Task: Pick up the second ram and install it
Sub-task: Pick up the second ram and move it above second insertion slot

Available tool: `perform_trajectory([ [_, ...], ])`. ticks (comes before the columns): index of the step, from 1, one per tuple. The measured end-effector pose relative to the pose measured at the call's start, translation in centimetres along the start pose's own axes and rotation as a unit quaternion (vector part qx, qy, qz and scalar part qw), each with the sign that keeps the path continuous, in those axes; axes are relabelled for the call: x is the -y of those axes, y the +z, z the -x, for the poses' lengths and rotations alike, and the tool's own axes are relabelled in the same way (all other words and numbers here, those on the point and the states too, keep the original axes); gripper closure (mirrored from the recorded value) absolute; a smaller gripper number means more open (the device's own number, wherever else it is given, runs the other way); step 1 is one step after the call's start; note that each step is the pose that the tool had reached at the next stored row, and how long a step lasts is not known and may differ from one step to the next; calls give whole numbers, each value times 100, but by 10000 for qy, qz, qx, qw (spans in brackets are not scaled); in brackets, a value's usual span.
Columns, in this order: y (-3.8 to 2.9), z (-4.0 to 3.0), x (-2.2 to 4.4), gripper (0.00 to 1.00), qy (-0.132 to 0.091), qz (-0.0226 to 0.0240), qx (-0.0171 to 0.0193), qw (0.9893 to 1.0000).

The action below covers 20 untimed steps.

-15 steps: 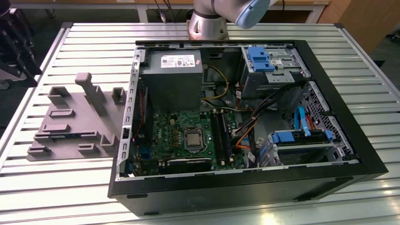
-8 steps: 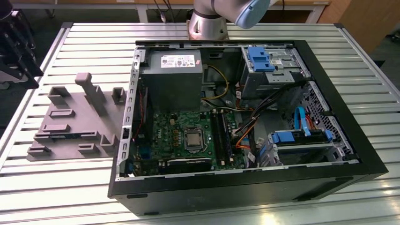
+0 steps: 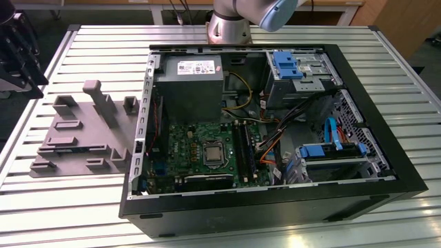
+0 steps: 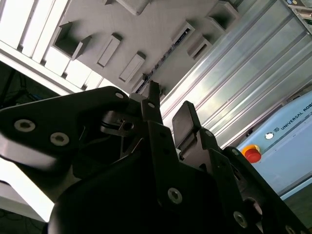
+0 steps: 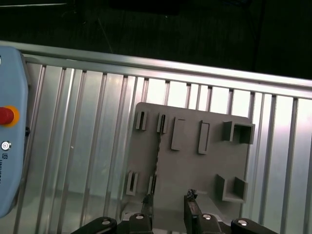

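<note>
First, the exterior view: an open computer case (image 3: pixel 276 129) lies on the slatted tabletop (image 3: pixel 69 206), its green motherboard (image 3: pixel 200 147) exposed. On the exterior view's left of the case sits a grey holding fixture (image 3: pixel 82 134). A thin bluish strip in it looks like the second ram (image 3: pixel 72 150). The arm's base (image 3: pixel 227 26) stands at the far edge.

Next, the second wrist view: the gripper (image 4: pixel 168 100) is seen close, and its two dark fingers (image 4: pixel 185 117) stand apart with nothing between them. Beyond their tips the ram runs edge-on in a slot of the fixture, well apart from them.

Last, the first wrist view looks straight down on the fixture. Here the ram is a thin dark line just ahead of one fingertip, not in line with the gap. A pendant (image 5: pixel 9 131) with a red button (image 5: pixel 5 116) lies off to the side.
</note>
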<state>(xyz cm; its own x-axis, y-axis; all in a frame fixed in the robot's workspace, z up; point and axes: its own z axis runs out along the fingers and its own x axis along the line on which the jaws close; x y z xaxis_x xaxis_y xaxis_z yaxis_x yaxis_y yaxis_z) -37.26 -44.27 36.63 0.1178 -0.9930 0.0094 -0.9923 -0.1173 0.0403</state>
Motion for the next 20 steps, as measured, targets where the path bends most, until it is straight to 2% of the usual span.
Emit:
perform_trajectory([
  [6,50,0,2,62,0,0,0,10000],
  [17,213,2,6,62,63,0,2,10000],
  [20,223,2,6,62,78,1,3,10000],
])
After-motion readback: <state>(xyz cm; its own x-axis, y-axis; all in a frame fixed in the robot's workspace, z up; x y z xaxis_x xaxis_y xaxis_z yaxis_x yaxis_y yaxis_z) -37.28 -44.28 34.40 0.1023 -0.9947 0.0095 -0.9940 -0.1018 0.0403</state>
